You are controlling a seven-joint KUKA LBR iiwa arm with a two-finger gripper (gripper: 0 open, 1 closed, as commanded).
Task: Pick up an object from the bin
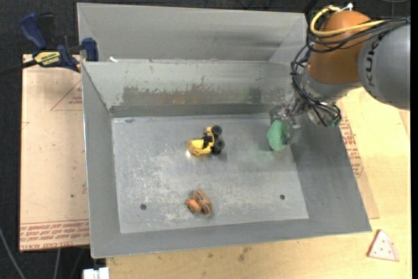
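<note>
At the right end of the grey metal bin (163,186), near the foot of its far sloping wall, the gripper (286,123) hangs low beneath the arm's orange-covered wrist (334,42), with cables looped about it. Whether it is apart or closed I cannot tell: its tip reads as a dark tangle against the metal.

Right at that tip, on the side toward the near wall and a little toward the bin's middle, lies a small pale-green rounded lump (277,136) that looks soft. It is somewhat longer than wide, and its long axis runs roughly from the gripper's tip toward the near wall. The lump touches or all but touches the gripper. I cannot make out whether it is clasped or only lying beneath.

Well apart to the left, about mid-floor, sits a yellow toy vehicle with black wheels (206,142). Farther off, toward the near wall, lies a small brown-orange rounded thing (199,203).

I judge the green lump to be the thing in hand, since it alone lies at the tip. The coming move turns on that closeness. A grip across the lump's narrow width should serve, and the right wall's slope just beside leaves little room to that side.
</note>
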